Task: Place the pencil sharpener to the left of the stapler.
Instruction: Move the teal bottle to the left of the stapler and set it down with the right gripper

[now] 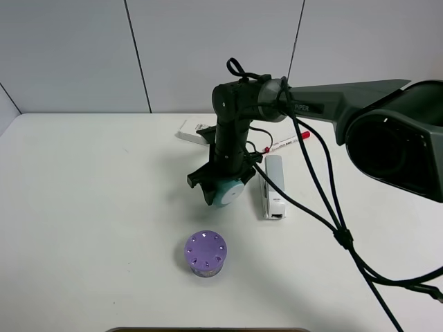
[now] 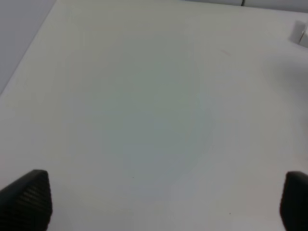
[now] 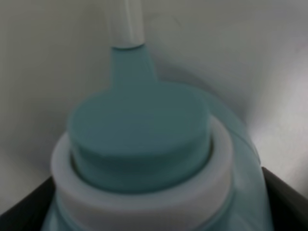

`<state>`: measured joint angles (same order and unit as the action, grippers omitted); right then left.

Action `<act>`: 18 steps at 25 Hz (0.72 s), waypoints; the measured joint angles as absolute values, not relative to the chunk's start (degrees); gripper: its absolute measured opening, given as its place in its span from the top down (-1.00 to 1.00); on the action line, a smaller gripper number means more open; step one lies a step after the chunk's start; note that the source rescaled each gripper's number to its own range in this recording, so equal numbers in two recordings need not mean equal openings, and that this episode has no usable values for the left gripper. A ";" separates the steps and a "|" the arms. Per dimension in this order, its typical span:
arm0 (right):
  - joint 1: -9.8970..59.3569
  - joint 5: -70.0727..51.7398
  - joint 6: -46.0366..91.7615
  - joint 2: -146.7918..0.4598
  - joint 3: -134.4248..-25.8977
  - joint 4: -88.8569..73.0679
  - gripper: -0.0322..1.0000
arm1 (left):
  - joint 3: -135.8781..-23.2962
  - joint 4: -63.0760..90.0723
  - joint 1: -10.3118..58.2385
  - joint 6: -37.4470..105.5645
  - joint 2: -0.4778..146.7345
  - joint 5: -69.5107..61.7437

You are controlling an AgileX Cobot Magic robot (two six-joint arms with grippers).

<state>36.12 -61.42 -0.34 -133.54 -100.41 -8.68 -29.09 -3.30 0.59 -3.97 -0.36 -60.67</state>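
- Target: pencil sharpener [image 1: 229,191], a teal barrel with its white round face toward the high camera, held just left of the stapler [image 1: 273,187] with a narrow gap between them.
- Whether the barrel rests on the table [image 1: 83,207] or hangs just above it, cannot tell; its shadow lies close under it.
- Right wrist view is close and blurred: pencil sharpener [image 3: 144,144] fills the frame, a teal round cap inside a white ring, a teal neck leading to a white tab [image 3: 127,21].
- Right gripper [image 1: 225,188] is clamped on the barrel, one dark finger on each side; both fingers [image 3: 19,211] show only at the frame's corners. Its arm reaches in across the middle of the table.
- Stapler: grey and white, lying flat, long axis running away from the high camera.
- Red-capped marker [image 1: 287,142] lies beyond the stapler's far end; a flat white box [image 1: 190,131] lies behind the arm.
- Purple cylinder [image 1: 205,253], holes on top, stands nearer the camera, well apart from the sharpener.
- Left gripper [image 2: 161,202]: fingers [image 2: 29,197] spread wide above bare tabletop, gripping nothing.
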 joint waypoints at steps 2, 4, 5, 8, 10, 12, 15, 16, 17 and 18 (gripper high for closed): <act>36.12 -61.80 -0.34 -133.69 -100.41 -8.60 0.94 | -29.09 -3.30 0.59 -3.97 -0.36 -60.67; 36.12 -61.85 -0.34 -133.69 -100.41 -8.55 0.94 | -29.09 -3.30 0.59 -3.97 -0.36 -60.67; 36.12 -61.85 -0.34 -133.69 -100.41 -8.55 0.94 | -29.09 -3.30 0.59 -3.97 -0.36 -60.67; 36.12 -61.85 -0.34 -133.69 -100.41 -8.55 0.94 | -29.09 -3.30 0.59 -3.97 -0.36 -60.67; 36.12 -61.85 -0.39 -133.69 -100.41 -8.55 0.94 | -29.09 -3.30 0.59 -3.97 -0.36 -60.67; 36.12 -61.85 -1.04 -133.69 -100.41 -8.55 0.94 | -29.09 -3.30 0.59 -3.97 -0.36 -60.67; 36.12 -61.85 -1.39 -133.69 -100.41 -8.55 0.94 | -29.09 -3.30 0.59 -3.97 -0.36 -60.67; 36.12 -61.85 -1.39 -133.69 -100.41 -8.60 0.94 | -29.09 -3.30 0.59 -3.97 -0.36 -60.67; 36.12 -61.85 -1.39 -133.69 -100.41 -8.72 0.94 | -29.09 -3.30 0.59 -3.97 -0.36 -60.67; 36.12 -61.85 -1.39 -133.69 -100.41 -8.78 0.94 | -29.09 -3.30 0.59 -3.97 -0.36 -60.67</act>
<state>36.12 -61.85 -1.39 -133.69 -100.41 -8.78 -29.09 -3.30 0.59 -3.97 -0.36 -60.67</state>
